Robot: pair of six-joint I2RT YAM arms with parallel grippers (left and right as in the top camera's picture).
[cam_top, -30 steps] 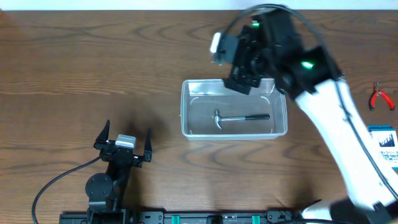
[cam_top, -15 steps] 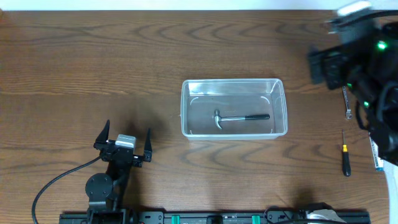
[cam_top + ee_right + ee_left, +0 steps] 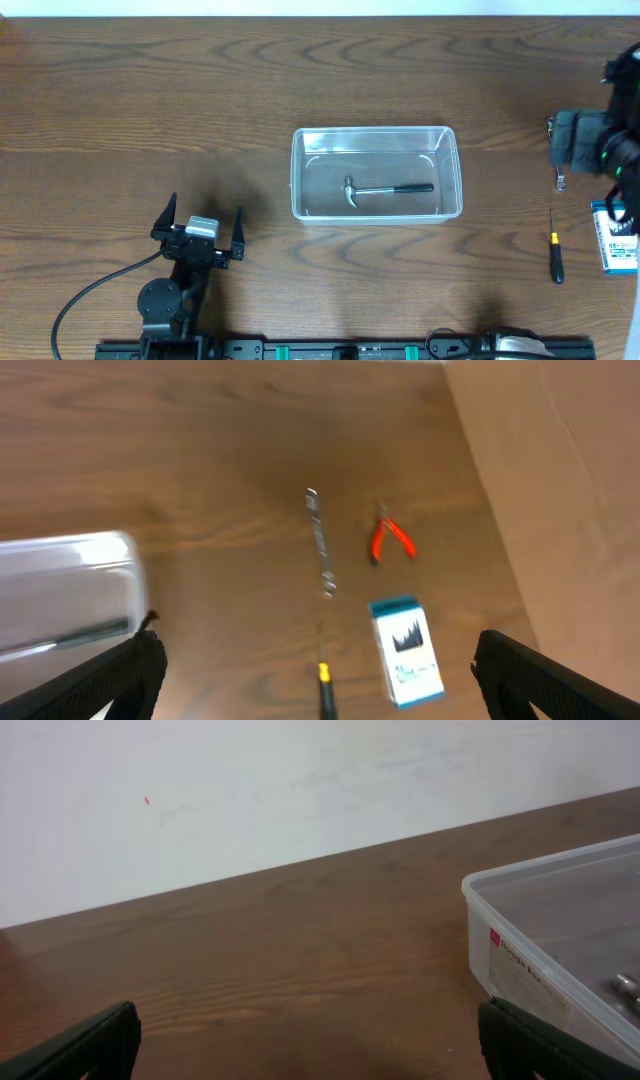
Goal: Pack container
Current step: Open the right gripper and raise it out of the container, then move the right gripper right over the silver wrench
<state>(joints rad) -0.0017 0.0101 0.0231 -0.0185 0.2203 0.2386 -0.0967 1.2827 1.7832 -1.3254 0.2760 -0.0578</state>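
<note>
The clear plastic container [image 3: 375, 140] sits on the table [image 3: 120, 100], ahead of the left gripper [image 3: 206, 204] and off to its right, apart from it. A hammer [image 3: 385, 189] lies flat on its floor, the head towards the left gripper's side and the black handle pointing away from it.

The left gripper is above the table with its fingers [image 3: 165, 215] spread wide and nothing between them. In the left wrist view only the two dark fingertips [image 3: 85, 1042] show at the bottom corners. The container's far left corner [image 3: 540, 920] rises at the right with a white label [image 3: 520, 972] on its wall, and a pale wall [image 3: 300, 780] stands beyond the table's far edge.

The right gripper [image 3: 318, 660] hangs high over the table's right end, its jaws also wide apart and empty. The right wrist view is blurred. In it the container [image 3: 65, 560] lies far off to the gripper's left. A slim wrench [image 3: 320, 545] lies straight ahead, with red-handled pliers [image 3: 390, 538] just to the right of it. A blue-and-white box [image 3: 405, 645] lies nearer the gripper, and a screwdriver [image 3: 323, 682] lies between the fingertips at the bottom edge of the view. None of these four touches another.
</note>
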